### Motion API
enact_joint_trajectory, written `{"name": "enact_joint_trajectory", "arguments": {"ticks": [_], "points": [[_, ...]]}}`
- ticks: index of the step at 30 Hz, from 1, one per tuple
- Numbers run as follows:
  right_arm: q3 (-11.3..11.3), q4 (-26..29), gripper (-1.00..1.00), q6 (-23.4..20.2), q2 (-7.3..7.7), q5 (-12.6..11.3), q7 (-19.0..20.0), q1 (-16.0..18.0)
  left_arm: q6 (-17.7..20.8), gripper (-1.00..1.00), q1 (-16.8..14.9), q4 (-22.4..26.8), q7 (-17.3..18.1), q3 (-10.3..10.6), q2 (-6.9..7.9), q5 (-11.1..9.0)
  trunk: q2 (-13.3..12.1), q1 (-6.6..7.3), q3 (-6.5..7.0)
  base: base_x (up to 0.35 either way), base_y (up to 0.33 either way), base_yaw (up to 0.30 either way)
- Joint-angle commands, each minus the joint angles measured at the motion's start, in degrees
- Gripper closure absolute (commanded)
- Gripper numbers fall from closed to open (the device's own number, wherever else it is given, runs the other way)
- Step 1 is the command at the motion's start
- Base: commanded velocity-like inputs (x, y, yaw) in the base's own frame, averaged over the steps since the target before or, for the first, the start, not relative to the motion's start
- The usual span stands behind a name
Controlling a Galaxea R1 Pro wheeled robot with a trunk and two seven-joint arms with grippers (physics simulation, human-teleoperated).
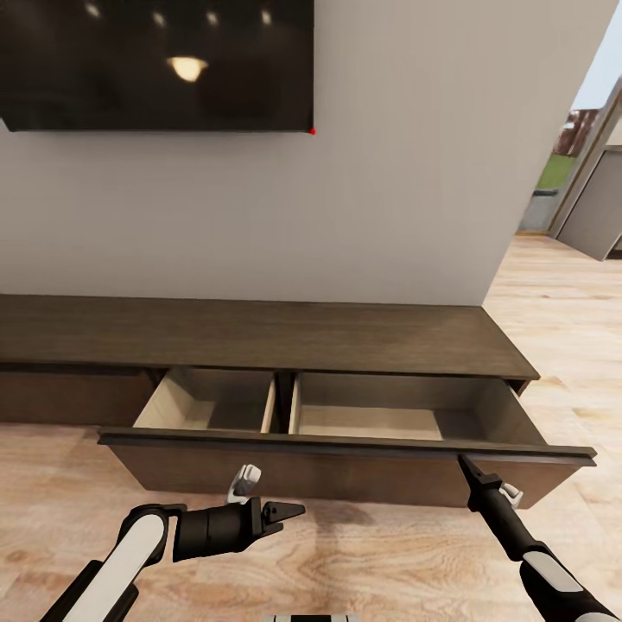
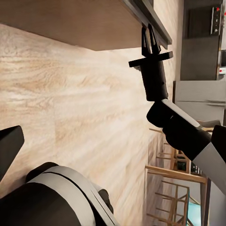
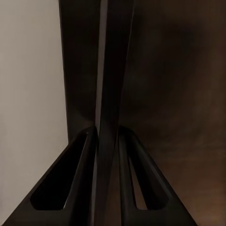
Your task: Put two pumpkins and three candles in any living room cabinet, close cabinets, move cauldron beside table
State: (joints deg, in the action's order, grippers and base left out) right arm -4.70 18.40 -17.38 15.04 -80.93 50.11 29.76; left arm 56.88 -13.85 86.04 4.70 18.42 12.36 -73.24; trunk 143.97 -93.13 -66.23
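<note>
Dark-brown cabinet [image 1: 259, 333] drawer [image 1: 345, 449] pulled out; right gripper [image 1: 464, 464] pinched on its front edge, left gripper [image 1: 289, 511] fingers wide open over floor [image 1: 363, 553]

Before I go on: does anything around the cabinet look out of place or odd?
Only the cabinet's wide drawer stands pulled out, its two beige compartments bare. The right gripper sits at its front edge, fingers pinching the top lip. The left gripper hangs below, holding nothing.

A plain pale grey wall [image 1: 363, 190] fills the middle of the frame. At upper left hangs a black television screen [image 1: 155, 60] reflecting ceiling lights. Light wood-plank flooring [image 1: 371, 553] runs along the bottom and up the right side, where a doorway [image 1: 574, 164] at upper right shows green outdoors.
</note>
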Motion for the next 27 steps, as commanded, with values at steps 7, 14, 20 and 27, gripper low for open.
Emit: {"name": "enact_joint_trajectory", "arguments": {"ticks": [7, 14, 20, 27], "points": [[0.34, -0.10, 1.00, -0.59, -0.01, -0.10, 0.30, -0.02, 0.07, -1.00, -0.04, 0.00, 0.49, 0.04, 0.03, 0.47, 0.02, 0.01, -0.05, -0.009, 0.000, 0.000], [0.33, -0.12, 1.00, -0.63, -0.01, -0.10, 0.31, -0.01, 0.07, -1.00, -0.04, 0.00, 0.49, 0.04, 0.03, 0.47, 0.02, 0.01, -0.05, -0.041, 0.006, 0.000], [0.32, -0.12, 1.00, -0.64, -0.01, -0.10, 0.29, -0.03, 0.07, -1.00, -0.04, 0.00, 0.49, 0.04, 0.03, 0.47, 0.02, 0.01, -0.05, -0.038, 0.005, 0.000], [0.33, -0.12, 1.00, -0.64, -0.01, -0.10, 0.32, -0.01, 0.07, -1.00, -0.04, 0.00, 0.49, 0.04, 0.03, 0.47, 0.02, 0.01, -0.05, -0.009, 0.001, 0.000]]}}
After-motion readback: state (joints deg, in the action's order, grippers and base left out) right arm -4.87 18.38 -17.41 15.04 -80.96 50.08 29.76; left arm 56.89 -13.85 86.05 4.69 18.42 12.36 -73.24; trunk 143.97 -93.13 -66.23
